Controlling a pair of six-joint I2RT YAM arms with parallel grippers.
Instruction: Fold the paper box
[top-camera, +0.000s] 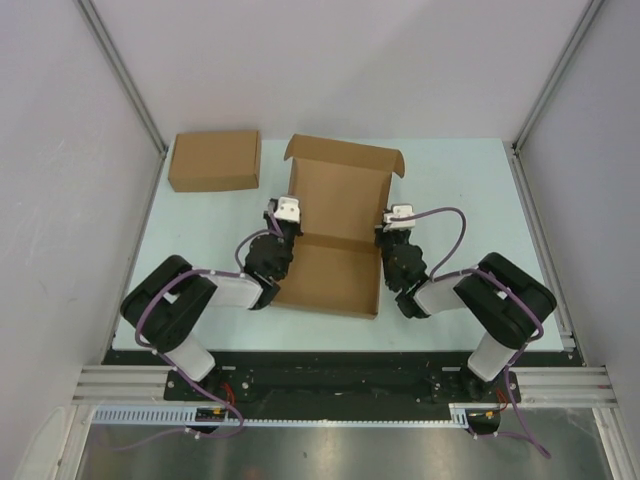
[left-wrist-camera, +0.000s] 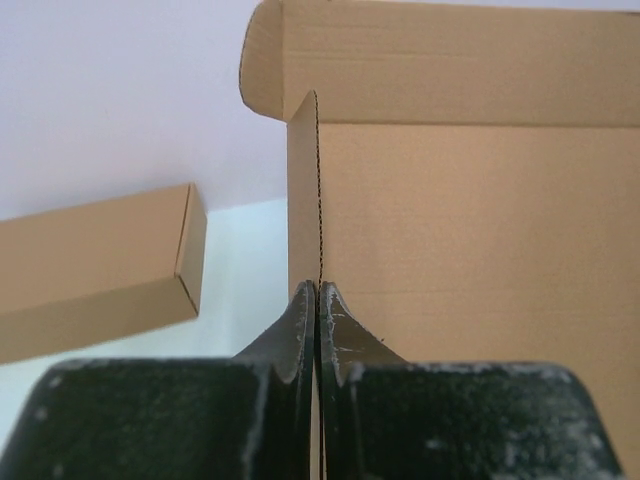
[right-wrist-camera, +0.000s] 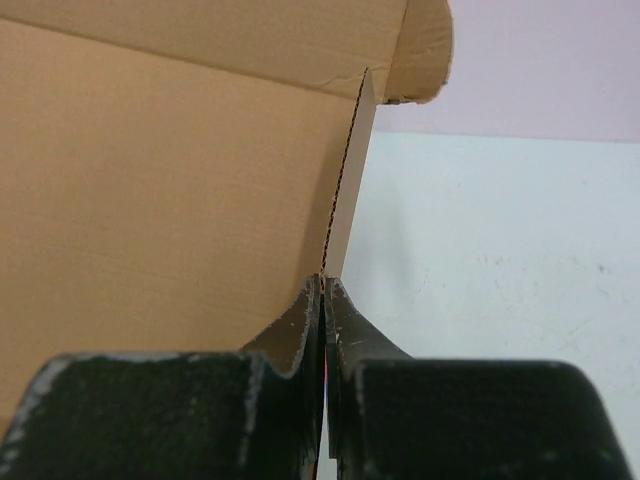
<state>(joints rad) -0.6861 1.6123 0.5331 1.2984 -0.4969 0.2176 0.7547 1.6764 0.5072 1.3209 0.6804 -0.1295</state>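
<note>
We see the pale table (top-camera: 470, 190) beneath everything. It has bare surface open to the right of the paper box and a narrower strip to its left.

The paper box (top-camera: 338, 205) lies mid-table, a brown corrugated die-cut sheet. Its middle panel is tilted up off the table, and its far flap is raised, with rounded corner tabs. Its near panel reaches toward the arm bases, and the left arm covers that panel's left corner. In the wrist views each upright side flap shows only as a thin perforated edge running down into the fingers.

A smaller closed cardboard box (top-camera: 214, 160) sits apart from the paper box, off its far left corner. The left wrist view cuts this box off at the frame edge.

The left gripper (left-wrist-camera: 318, 292) is pinched tight on the paper box's left side flap. The right gripper (right-wrist-camera: 323, 285) is pinched on its right side flap. The black, scuffed fingers hide how deep the cardboard goes between them.
</note>
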